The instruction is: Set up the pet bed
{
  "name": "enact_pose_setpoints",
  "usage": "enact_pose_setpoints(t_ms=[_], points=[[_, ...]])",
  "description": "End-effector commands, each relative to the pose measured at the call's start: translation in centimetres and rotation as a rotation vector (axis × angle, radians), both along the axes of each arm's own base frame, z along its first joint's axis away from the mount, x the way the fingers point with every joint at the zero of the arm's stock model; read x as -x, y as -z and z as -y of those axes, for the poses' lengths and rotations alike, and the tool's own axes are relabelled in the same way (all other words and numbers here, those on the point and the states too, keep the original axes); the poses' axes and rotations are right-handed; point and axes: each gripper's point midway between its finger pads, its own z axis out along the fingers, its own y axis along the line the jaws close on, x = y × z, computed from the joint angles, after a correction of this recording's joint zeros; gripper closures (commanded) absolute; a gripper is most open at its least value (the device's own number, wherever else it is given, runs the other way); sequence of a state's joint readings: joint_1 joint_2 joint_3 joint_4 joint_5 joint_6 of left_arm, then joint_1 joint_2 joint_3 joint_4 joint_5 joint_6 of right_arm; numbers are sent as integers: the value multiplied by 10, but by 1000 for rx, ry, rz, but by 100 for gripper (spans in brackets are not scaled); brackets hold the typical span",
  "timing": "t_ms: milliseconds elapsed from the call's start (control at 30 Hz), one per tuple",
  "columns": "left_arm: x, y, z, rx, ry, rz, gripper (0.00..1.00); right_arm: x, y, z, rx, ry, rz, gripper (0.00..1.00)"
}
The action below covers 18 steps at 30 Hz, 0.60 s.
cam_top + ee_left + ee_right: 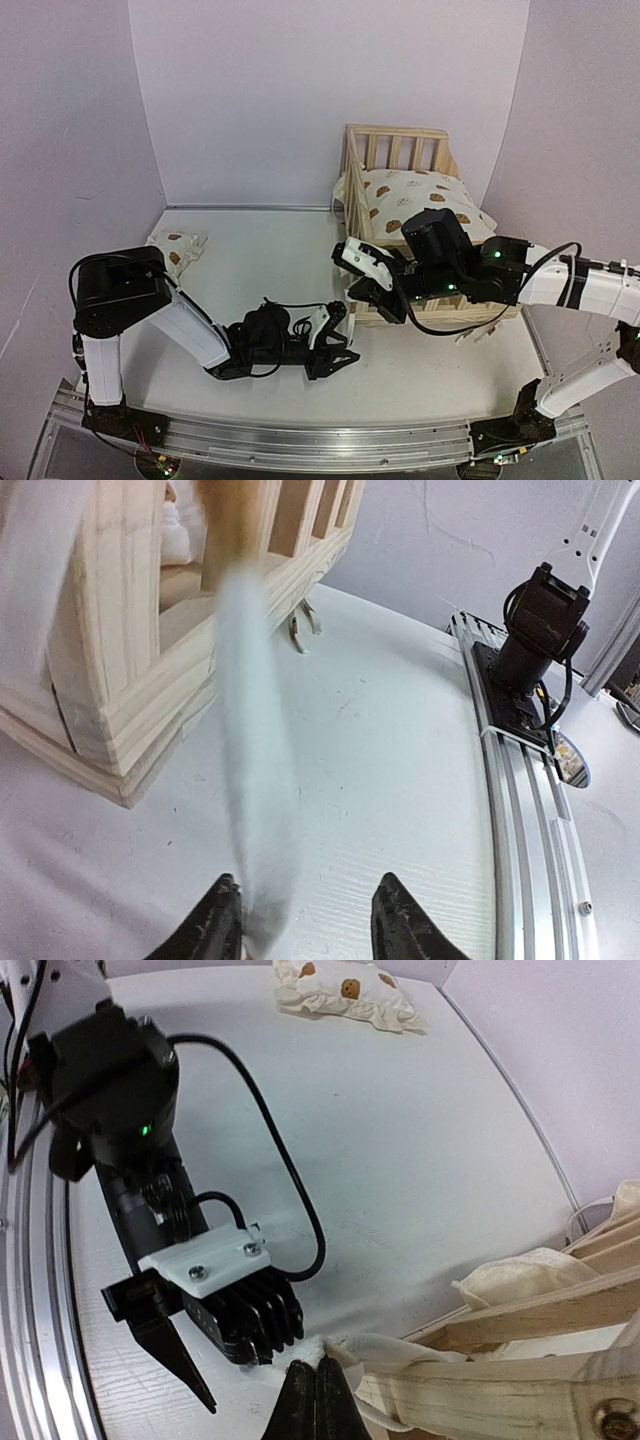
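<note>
The pine pet bed frame (395, 150) stands at the back right with the bear-print cushion (420, 195) lying in it. The small matching pillow (178, 248) rests apart at the left, also seen in the right wrist view as the pillow (345, 990). My right gripper (320, 1370) is shut on a white cushion tie (385, 1348) at the frame's front left corner (520, 1320). My left gripper (310, 900) lies low on the table just in front of it. Its jaws are apart, and the blurred tie (255, 780) hangs between them against the left finger.
The frame's corner post (120, 700) is close behind my left gripper. The right arm's base (540, 630) and the aluminium rail (530, 810) run along the table's near edge. Purple walls close in the back and sides.
</note>
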State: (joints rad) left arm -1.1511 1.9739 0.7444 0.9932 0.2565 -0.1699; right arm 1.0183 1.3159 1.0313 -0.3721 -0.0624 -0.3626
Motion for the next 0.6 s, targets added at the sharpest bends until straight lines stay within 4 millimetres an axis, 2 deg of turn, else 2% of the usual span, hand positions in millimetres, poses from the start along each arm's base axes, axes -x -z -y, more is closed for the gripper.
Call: enact_pose_setpoints(t_ms=[0, 100, 167, 233, 300, 333, 433, 467, 567], points=[[-4, -9, 10, 34, 16, 90, 67, -3, -37, -12, -90, 78, -44, 100], [-5, -2, 11, 19, 16, 121, 90, 0, -34, -12, -66, 99, -61, 100], [-10, 3, 9, 1, -9, 138, 99, -3, -35, -7, -50, 144, -73, 100], [-17, 7, 6, -16, -44, 159, 100, -4, -35, 0, -24, 188, -93, 100], [-14, 5, 2, -12, -38, 171, 100, -2, -32, 4, -4, 208, -107, 100], [-10, 1, 1, 2, -21, 171, 96, -1, -28, 6, 5, 204, -106, 100], [0, -11, -4, 36, 6, 154, 66, -2, -21, 6, 15, 205, -106, 100], [-1, -16, -6, 51, -9, 151, 59, -2, -21, 5, 11, 201, -110, 100], [-10, -24, -5, 74, -61, 149, 49, -1, -25, -1, -17, 193, -118, 100]])
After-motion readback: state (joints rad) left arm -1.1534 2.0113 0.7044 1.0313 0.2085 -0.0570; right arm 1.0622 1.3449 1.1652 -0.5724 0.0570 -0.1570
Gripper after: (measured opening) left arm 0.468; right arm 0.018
